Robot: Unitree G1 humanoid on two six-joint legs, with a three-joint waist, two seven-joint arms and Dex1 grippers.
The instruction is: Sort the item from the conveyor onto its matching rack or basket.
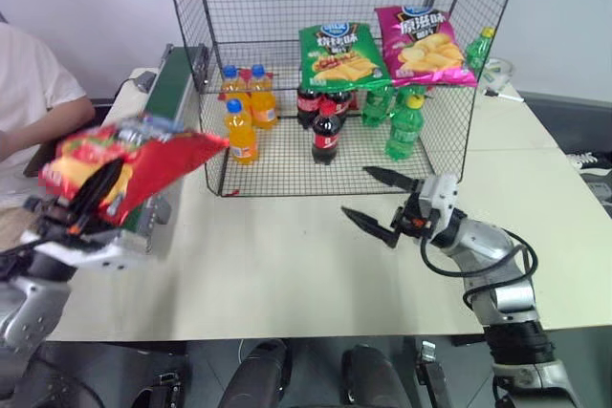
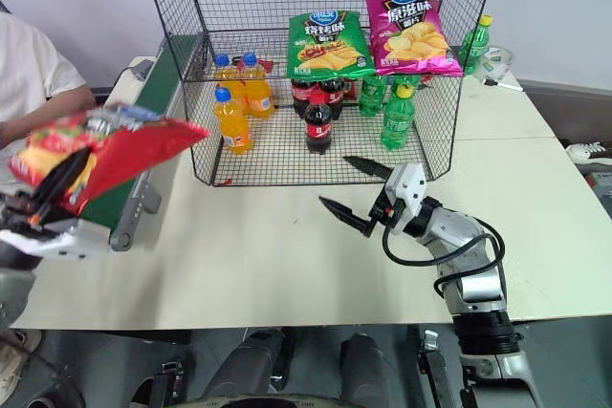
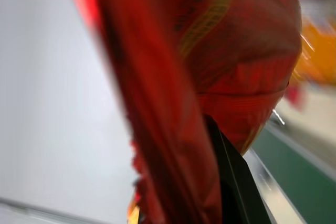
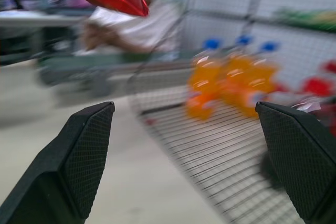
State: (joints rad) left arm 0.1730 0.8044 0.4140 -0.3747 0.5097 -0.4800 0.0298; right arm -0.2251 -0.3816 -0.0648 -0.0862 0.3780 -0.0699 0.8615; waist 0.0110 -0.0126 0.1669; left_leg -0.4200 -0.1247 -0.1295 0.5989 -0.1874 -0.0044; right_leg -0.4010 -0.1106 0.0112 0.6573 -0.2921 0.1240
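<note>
A green bag [image 1: 339, 56] and a pink bag [image 1: 423, 44] are lying side by side above cola bottles [image 1: 325, 131] and green bottles [image 1: 405, 125]. Orange bottles [image 1: 242, 131] are standing to their left. A person [image 1: 29, 102] is sitting beside the pale table [image 1: 287, 265].

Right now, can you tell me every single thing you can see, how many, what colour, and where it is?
red crisp bag: one, red, lifted above the conveyor's near end, in the left tool
conveyor: one, dark green belt, left of the rack
rack: one, black wire, at the back of the table
table: one, cream
orange drink bottles: three, orange, rack floor, left side
cola bottles: at least two, dark with red labels, middle of rack floor
green bottles: at least two inside, right side, and one beyond the rack
green crisp bag: one, above the bottles
pink crisp bag: one, beside the green one
person: one, white sleeve, far left
left tool: shut on the bag
right tool: open, above the table
</note>
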